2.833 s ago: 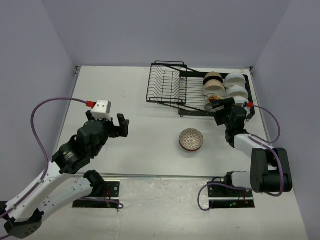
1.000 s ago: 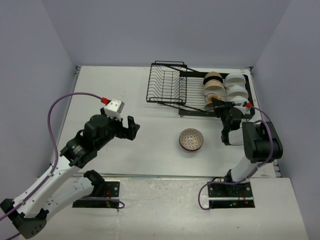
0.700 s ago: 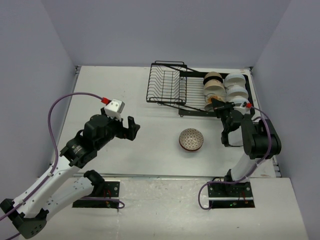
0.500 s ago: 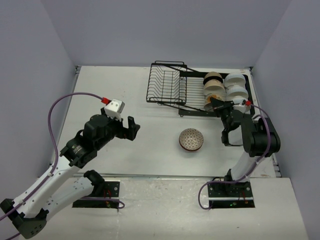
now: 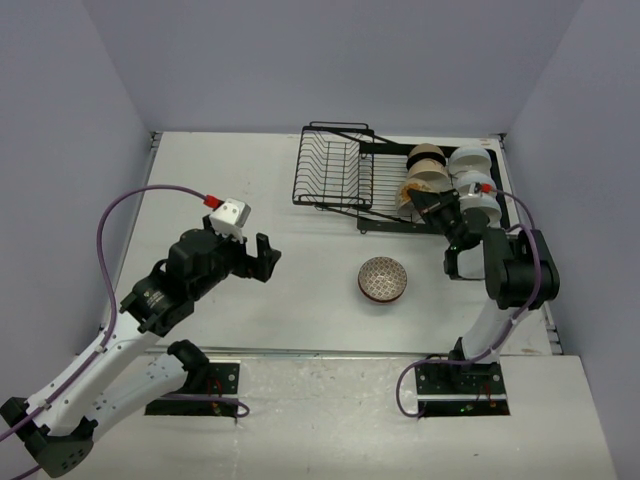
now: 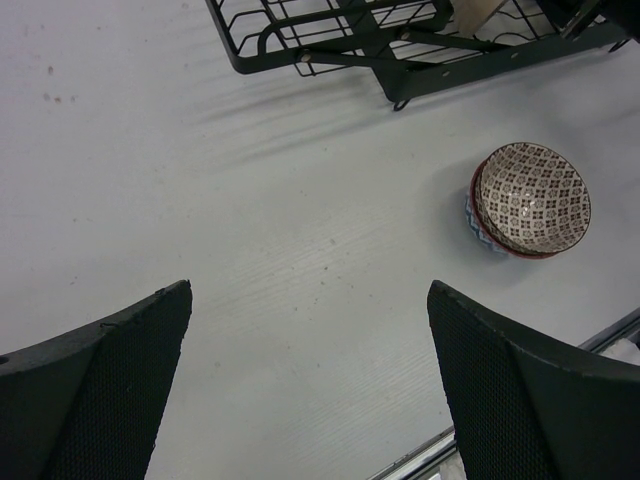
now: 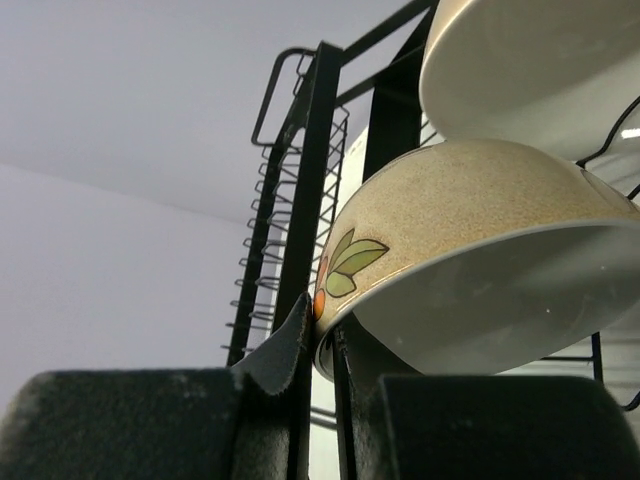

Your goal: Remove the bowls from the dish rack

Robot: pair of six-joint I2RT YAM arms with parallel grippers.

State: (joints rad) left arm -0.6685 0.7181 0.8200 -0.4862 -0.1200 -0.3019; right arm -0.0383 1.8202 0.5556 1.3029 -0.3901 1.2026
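Note:
The black wire dish rack stands at the back of the table, with cream bowls and white bowls stacked in its flat tray. My right gripper is shut on the rim of a speckled tan orange-floral bowl, tipped up off the tray. In the right wrist view the gripper pinches that floral bowl under a white bowl. A reddish-brown patterned bowl sits on the table, stacked on a blue-patterned one. My left gripper hangs open over bare table.
The slotted upright section of the rack holds no bowls. A black rack bar runs right beside my right fingers. The table's right edge and the side wall lie just beyond the tray.
The right gripper has swung up and toward the rack's tray, tipping the floral bowl up by its rim. The left arm has stayed still for the last second.

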